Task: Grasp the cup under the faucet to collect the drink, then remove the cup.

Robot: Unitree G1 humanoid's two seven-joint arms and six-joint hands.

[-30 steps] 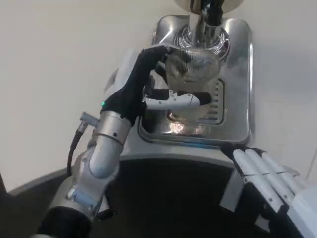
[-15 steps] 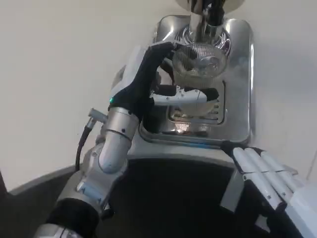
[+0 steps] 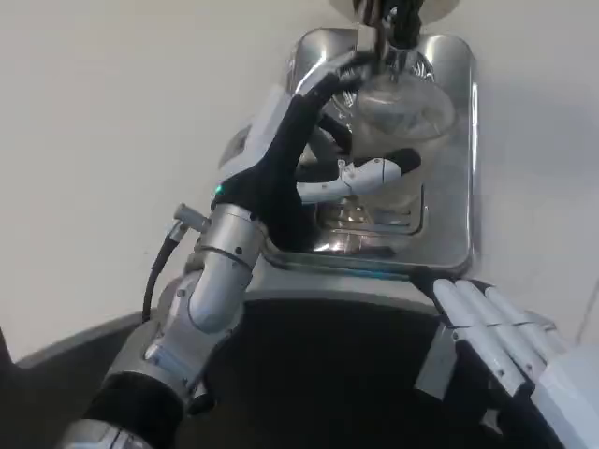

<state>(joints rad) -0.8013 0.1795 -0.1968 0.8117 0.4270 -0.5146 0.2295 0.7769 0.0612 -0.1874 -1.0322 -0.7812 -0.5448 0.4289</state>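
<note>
White table [image 3: 112, 122] carries shiny steel drip tray [image 3: 454, 168], faucet [image 3: 393, 23] at its far end. Left hand [image 3: 299, 154] wraps clear cup [image 3: 398, 117], holding it right under faucet, over tray. Right hand [image 3: 501, 341] idle low right, fingers straight, holding nothing.

Robot lab/test bench, bare white table [image 3: 112, 140], steel drip tray [image 3: 449, 234], faucet [image 3: 388, 19]

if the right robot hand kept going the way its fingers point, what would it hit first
Probably the near edge of the steel drip tray: the right robot hand points up-left toward it, with nothing visible between. Depth is unclear.
</note>
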